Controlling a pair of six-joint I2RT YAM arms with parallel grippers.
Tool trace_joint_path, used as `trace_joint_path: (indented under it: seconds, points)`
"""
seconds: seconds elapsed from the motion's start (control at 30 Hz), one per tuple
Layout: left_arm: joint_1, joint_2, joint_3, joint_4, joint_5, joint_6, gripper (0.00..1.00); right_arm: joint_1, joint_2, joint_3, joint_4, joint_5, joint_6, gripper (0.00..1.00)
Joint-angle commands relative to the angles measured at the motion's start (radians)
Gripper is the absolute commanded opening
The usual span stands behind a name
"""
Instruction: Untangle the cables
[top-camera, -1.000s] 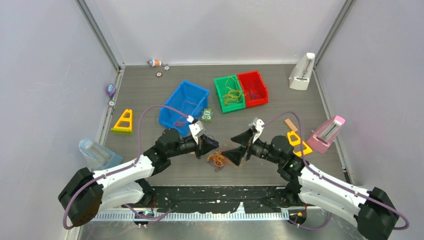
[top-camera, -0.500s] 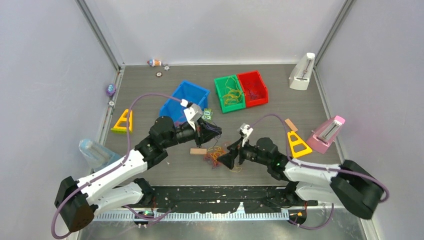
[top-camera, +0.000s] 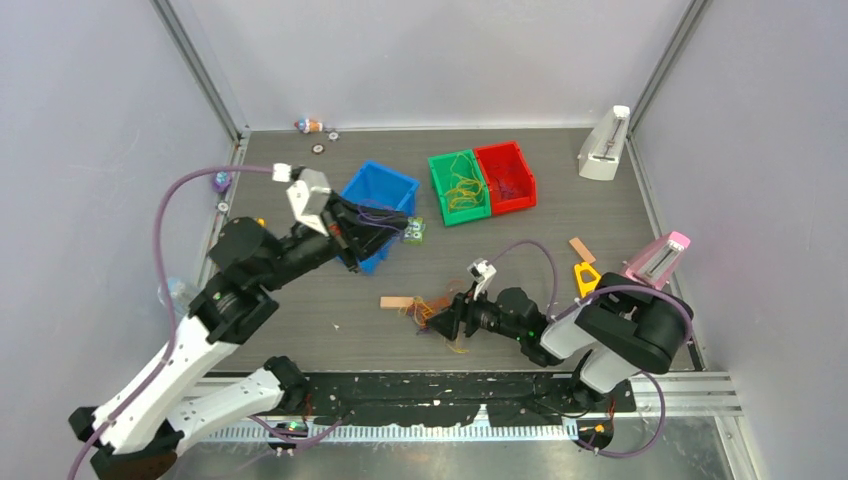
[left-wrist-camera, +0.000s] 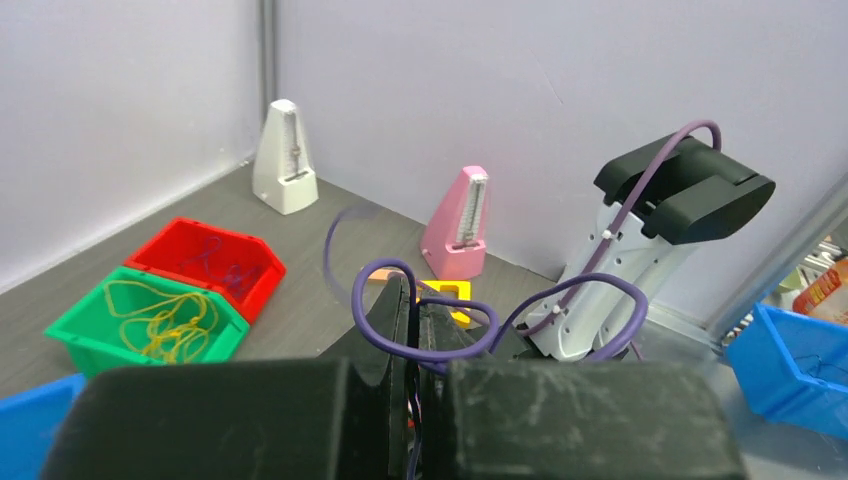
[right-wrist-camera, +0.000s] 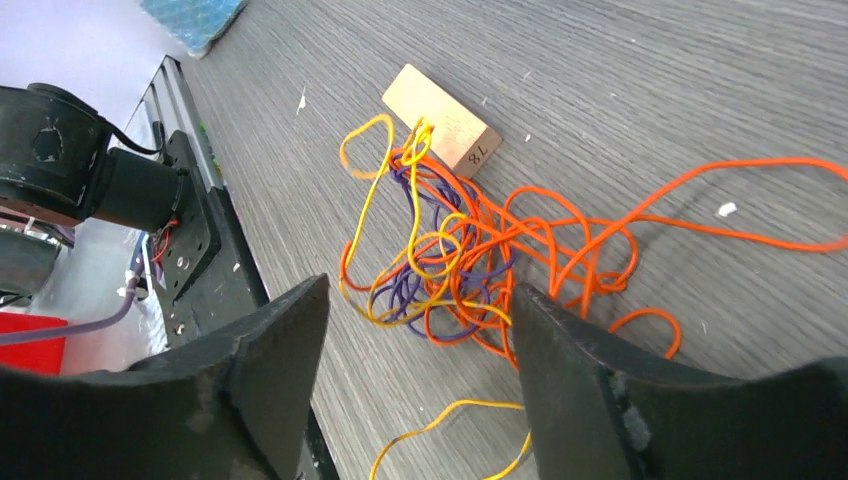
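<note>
A tangle of orange, yellow and purple cables (right-wrist-camera: 455, 265) lies on the table, seen near the front in the top view (top-camera: 428, 308). My right gripper (right-wrist-camera: 420, 290) sits low just in front of it, open, with a loose yellow strand on the table between its fingers; the top view shows it (top-camera: 443, 322) right of the tangle. My left gripper (left-wrist-camera: 418, 300) is shut on a purple cable (left-wrist-camera: 357, 310) that loops out over its fingertips. In the top view this gripper (top-camera: 385, 222) is raised over the near edge of the blue bin (top-camera: 385, 185).
A wooden block (top-camera: 396, 302) touches the tangle's left side. A green bin (top-camera: 458, 185) holds yellow cables; the red bin (top-camera: 505, 175) beside it holds purple strands. A white metronome (top-camera: 604, 145), a pink metronome (top-camera: 655, 265) and a yellow triangle (top-camera: 585, 278) stand on the right.
My left arm has risen and swung back left to the blue bin, carrying the purple cable. My right gripper has dropped low and reached left to the tangle, its jaws narrower.
</note>
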Motion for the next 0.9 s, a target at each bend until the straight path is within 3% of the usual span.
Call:
trace_joint_path:
  seconds: [0.0, 0.1, 0.33, 0.47, 0.57, 0.87]
  points:
    - [0.020, -0.034, 0.019, -0.148, -0.071, 0.003, 0.00, -0.008, -0.055, -0.034, 0.131, 0.045, 0.047, 0.80]
    - [0.023, -0.034, -0.003, -0.157, -0.076, 0.001, 0.00, -0.010, -0.202, -0.020, -0.019, 0.059, -0.014, 0.88]
    - [0.027, -0.069, -0.101, -0.144, -0.107, 0.005, 0.00, -0.010, -0.650, 0.061, -0.610, 0.171, -0.196, 0.97]
    - [0.029, -0.062, -0.161, -0.115, -0.095, -0.012, 0.00, -0.010, -0.791, 0.138, -0.842, 0.175, -0.297, 1.00]
    - [0.029, -0.040, -0.196, -0.089, -0.070, -0.021, 0.00, -0.010, -0.848, 0.198, -0.962, 0.174, -0.328, 1.00]
    - [0.028, 0.036, -0.238, -0.021, -0.028, -0.042, 0.00, -0.010, -0.940, 0.268, -1.101, 0.215, -0.353, 1.00]
